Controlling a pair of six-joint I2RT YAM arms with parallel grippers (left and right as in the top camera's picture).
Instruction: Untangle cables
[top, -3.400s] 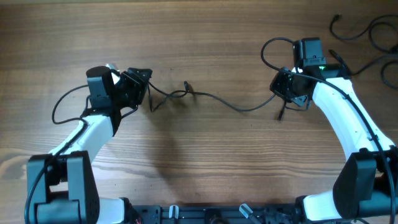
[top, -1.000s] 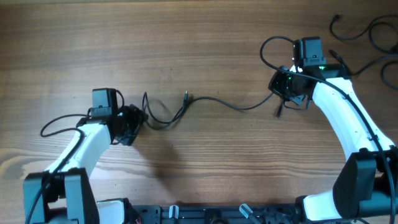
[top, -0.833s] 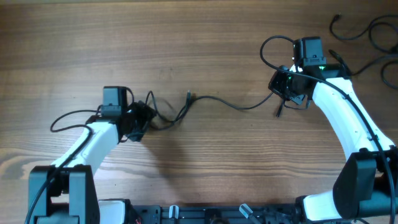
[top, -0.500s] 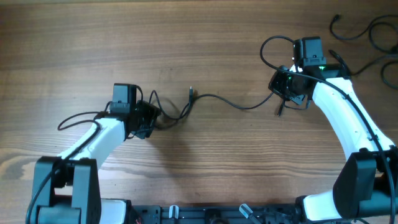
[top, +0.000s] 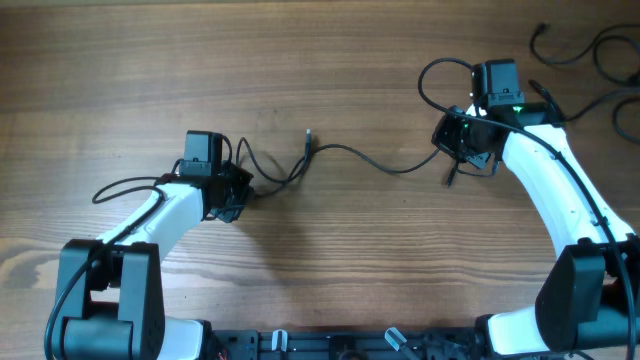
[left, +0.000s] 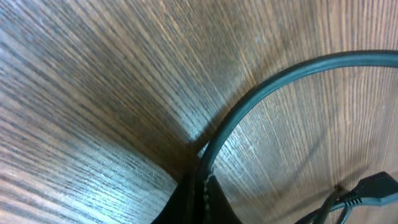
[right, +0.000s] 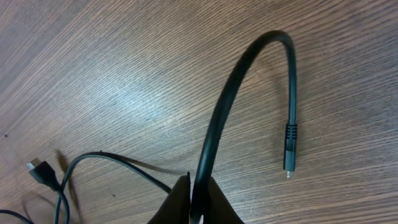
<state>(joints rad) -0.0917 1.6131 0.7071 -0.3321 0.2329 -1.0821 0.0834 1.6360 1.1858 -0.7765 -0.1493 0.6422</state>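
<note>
Stretching across the middle of the table (top: 320, 60), one thin black cable (right: 216, 124) is held at two places; the left claw (left: 200, 198) is pressed together on it, pinching the strand just where it rises into an arc, and the right claw (right: 198, 202) is likewise closed on the strand, with a short tail left free beyond the grip. That tail curls over and ends in a small metal-tipped plug (right: 289, 149) lying on the wood. The two grips are set well apart, towards the left and right edges; this is judged to be so that the length between them can be drawn out and the small tangle (top: 268, 172) just beside the left claw opened. A second plug (top: 308, 136) sticks up from that tangle towards the far edge, apart from both claws; whether it belongs to the same cable cannot be told. Other cables (top: 537, 38) lie untouched at the far right corner. No brand, label or writing can be read on anything; only a green light (top: 518, 96) is seen on the right arm.
</note>
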